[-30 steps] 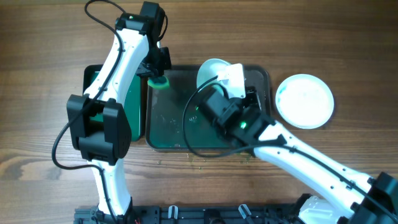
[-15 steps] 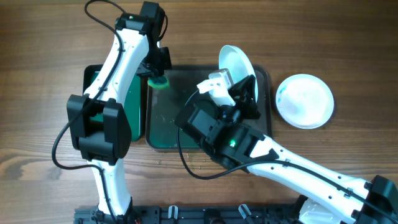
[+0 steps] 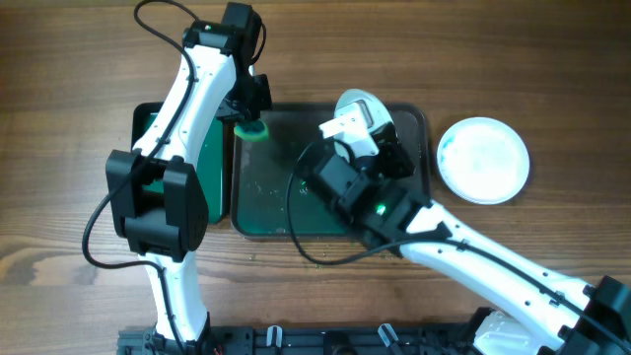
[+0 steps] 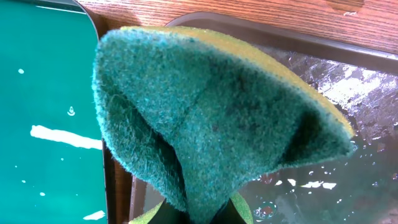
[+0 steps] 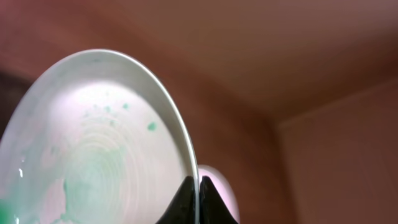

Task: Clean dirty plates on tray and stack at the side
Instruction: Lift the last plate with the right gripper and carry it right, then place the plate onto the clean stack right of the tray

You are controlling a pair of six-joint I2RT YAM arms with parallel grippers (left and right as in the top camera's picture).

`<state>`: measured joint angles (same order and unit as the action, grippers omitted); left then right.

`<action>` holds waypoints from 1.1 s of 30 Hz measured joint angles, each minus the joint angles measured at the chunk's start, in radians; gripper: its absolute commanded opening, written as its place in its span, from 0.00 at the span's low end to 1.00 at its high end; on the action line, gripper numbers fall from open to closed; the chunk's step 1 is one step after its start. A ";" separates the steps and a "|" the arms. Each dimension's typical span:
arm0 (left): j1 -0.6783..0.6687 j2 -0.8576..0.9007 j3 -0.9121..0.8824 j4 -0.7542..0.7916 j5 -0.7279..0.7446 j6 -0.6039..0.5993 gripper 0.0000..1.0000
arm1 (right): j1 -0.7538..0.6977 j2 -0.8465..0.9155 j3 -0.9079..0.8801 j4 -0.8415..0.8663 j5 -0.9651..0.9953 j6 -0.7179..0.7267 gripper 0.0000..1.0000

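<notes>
My right gripper (image 5: pixel 199 186) is shut on the rim of a white plate (image 5: pixel 93 149) with green smears on its face. In the overhead view this plate (image 3: pixel 353 103) is lifted on edge over the back right of the dark tray (image 3: pixel 266 182), with the right gripper (image 3: pixel 370 133) under it. Another white plate (image 3: pixel 483 160) with faint green streaks lies flat on the table right of the tray. My left gripper (image 3: pixel 248 116) is shut on a green and yellow sponge (image 4: pixel 211 118) at the tray's back left corner (image 4: pixel 298 46).
A smaller black tray with a bright green inside (image 3: pixel 209 163) sits against the dark tray's left side, partly under the left arm; it shows in the left wrist view (image 4: pixel 43 106). The dark tray's floor is wet. Brown wooden table all round.
My right gripper has swung the held plate: it tipped up and right half a second ago, then came back lower and left over the tray. The left arm has not moved.
</notes>
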<state>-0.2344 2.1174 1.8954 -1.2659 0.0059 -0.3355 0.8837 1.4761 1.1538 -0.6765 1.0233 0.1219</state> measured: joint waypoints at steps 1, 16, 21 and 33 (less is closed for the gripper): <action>0.000 0.000 0.000 0.001 0.000 0.000 0.04 | -0.042 0.000 0.000 -0.017 -0.103 0.028 0.04; 0.000 0.000 0.000 0.001 0.000 0.000 0.04 | -1.099 -0.001 -0.002 -0.146 -1.276 0.132 0.04; 0.000 0.000 0.000 0.001 0.000 0.000 0.04 | -1.286 -0.003 -0.053 -0.130 -1.140 0.158 0.04; 0.000 0.000 0.000 -0.003 0.000 0.000 0.04 | -1.289 -0.003 -0.275 0.147 -1.063 0.224 0.55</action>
<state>-0.2344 2.1174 1.8954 -1.2690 0.0063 -0.3359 -0.4049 1.4727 0.8787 -0.5293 -0.0399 0.3462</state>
